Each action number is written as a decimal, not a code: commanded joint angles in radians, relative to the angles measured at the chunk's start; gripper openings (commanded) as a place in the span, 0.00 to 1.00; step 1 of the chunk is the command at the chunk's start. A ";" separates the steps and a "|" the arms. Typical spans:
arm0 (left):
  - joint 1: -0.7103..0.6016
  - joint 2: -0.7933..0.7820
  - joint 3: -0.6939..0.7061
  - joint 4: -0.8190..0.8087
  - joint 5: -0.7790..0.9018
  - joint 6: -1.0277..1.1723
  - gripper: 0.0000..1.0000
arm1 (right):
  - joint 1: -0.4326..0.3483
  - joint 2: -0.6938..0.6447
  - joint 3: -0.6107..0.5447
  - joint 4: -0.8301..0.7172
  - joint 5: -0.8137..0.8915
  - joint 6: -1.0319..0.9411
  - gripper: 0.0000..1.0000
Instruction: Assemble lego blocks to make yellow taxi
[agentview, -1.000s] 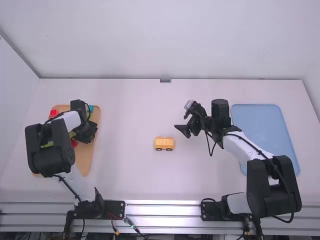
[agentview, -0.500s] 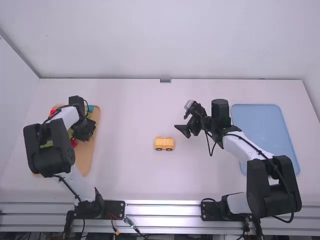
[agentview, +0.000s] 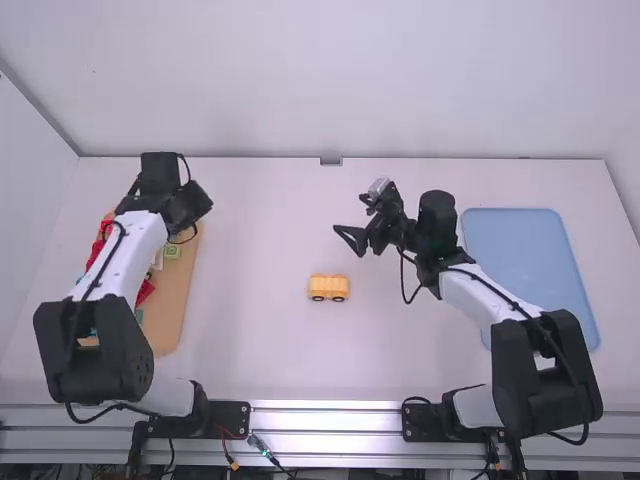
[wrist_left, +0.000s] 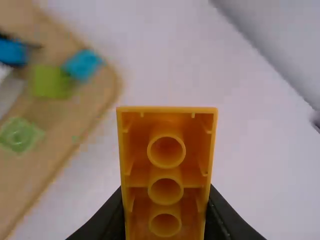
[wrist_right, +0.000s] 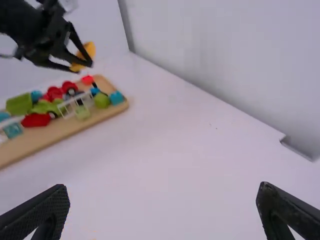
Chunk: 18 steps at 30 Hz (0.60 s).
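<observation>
In the high view, the wheeled yellow base (agentview: 328, 289) stands upright near the middle of the bench (agentview: 260, 345), wheels down and studs up. It appears to be light, stiff plastic; its wheels may let it roll under a side push, so it should be held by the body above the wheels while a part is pressed on. The bench surface is pale, flat and matt, with a plain white wall (agentview: 330, 80) behind and a metal rail (agentview: 325, 415) along the near side. A wooden tray (agentview: 182, 290) of toy pieces (agentview: 145, 292) lies on the left, a blue tray (agentview: 528, 250) on the right. In the left wrist view, the left end effector (wrist_left: 166, 205) is closed on a yellow block (wrist_left: 166, 173), hollow side and three tubes exposed. The block should handle as light and rigid but smooth; opposite side walls are the suitable grip, with moderate force to limit slipping or tilt. In the right wrist view, the right end effector (wrist_right: 162, 185) is spread wide and empty, and the left one holds the block above the bench, beyond the wooden tray.
</observation>
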 joint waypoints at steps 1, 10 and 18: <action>-0.086 -0.062 -0.061 0.061 0.204 0.287 0.10 | 0.008 -0.020 0.000 0.041 -0.018 0.134 0.99; -0.213 -0.095 -0.248 0.427 0.883 0.601 0.09 | -0.024 0.103 0.125 0.107 -0.383 0.224 1.00; -0.209 -0.081 -0.414 0.841 1.218 0.565 0.11 | -0.040 0.284 0.278 0.286 -0.669 0.448 0.92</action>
